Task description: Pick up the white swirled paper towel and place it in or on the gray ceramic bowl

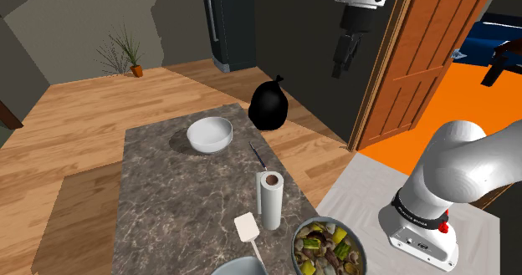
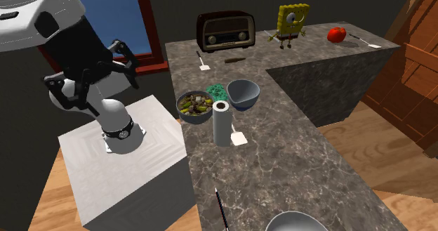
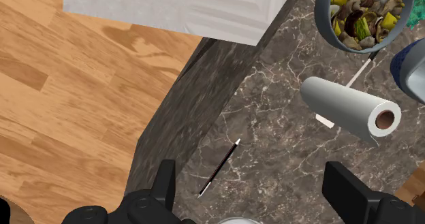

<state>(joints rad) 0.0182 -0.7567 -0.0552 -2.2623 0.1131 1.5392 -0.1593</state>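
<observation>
Paper towel: the white roll (image 1: 270, 200) (image 2: 222, 124) (image 3: 351, 110) is standing on 1 end on the dark marbled counter (image 1: 167, 206), near the edge facing the stand.
Long axis: it is running vertically, with the brown core opening pointing straight up. In the wrist view that open end is facing the camera.
Closest neighbour: a white spatula (image 1: 248, 227) (image 2: 239, 138) is lying just beside the roll's base, on the shoulder view's left.
Food bowl: a bowl of chopped food (image 1: 328, 248) (image 2: 194, 104) (image 3: 364, 15) is sitting near the roll, at the shoulder view's lower right.
Blue-grey bowl: it (image 2: 243, 93) is sitting next to the food bowl, beyond the roll in the second exterior view.
Pale grey bowl: it (image 1: 209, 134) (image 2: 295, 222) is resting well apart from the roll, farther along the counter and unfilled.
Pen: a thin dark stick (image 1: 257, 155) (image 3: 219, 167) is lying flat between the roll and the pale grey bowl.
Gripper: it (image 1: 341, 60) (image 3: 255, 178) is hanging high above the counter with its 2 fingers spread wide, gripping nothing.
Stand: the white box (image 2: 133, 159) is sitting against the counter's side.
Floor: a black bag (image 1: 269, 104) is sitting on the wood planks past the counter's far end.
</observation>
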